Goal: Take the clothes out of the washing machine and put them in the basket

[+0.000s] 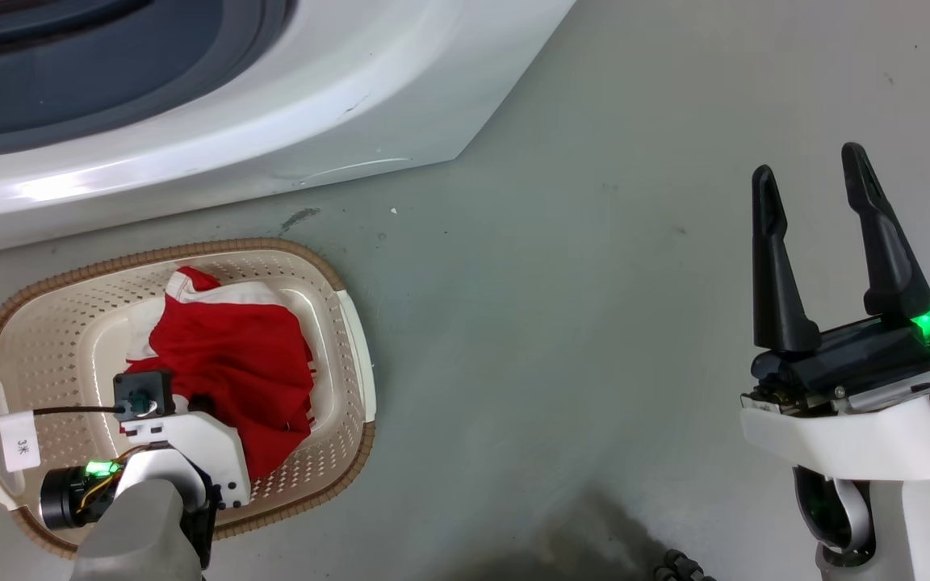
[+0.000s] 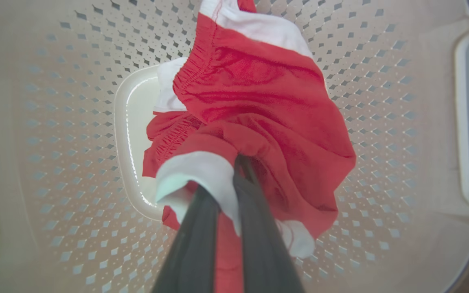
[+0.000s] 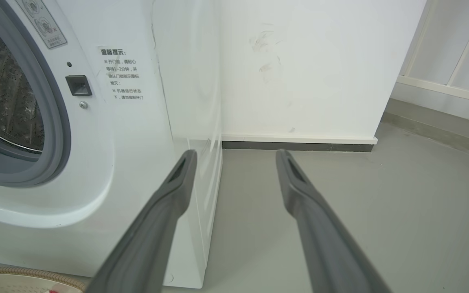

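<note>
Your left gripper [image 2: 240, 162] pinches the clothes [image 1: 231, 355] inside the basket [image 1: 190, 248].
At the lower left of the head view, your left arm reaches down into the cream basket. Its two dark fingers are pressed together on a fold of the red-and-white cloth heaped there. At the lower right, your right gripper [image 1: 808, 160] hangs over the grey floor [image 1: 594, 323], fingers spread apart. Farther off, across the upper left, the white washing machine [image 1: 271, 105] stands just behind the basket.

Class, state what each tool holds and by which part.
Left tool pinches the red, white-trimmed fabric garment at a bunched white-edged fold; right tool, open, holds nothing.
</note>
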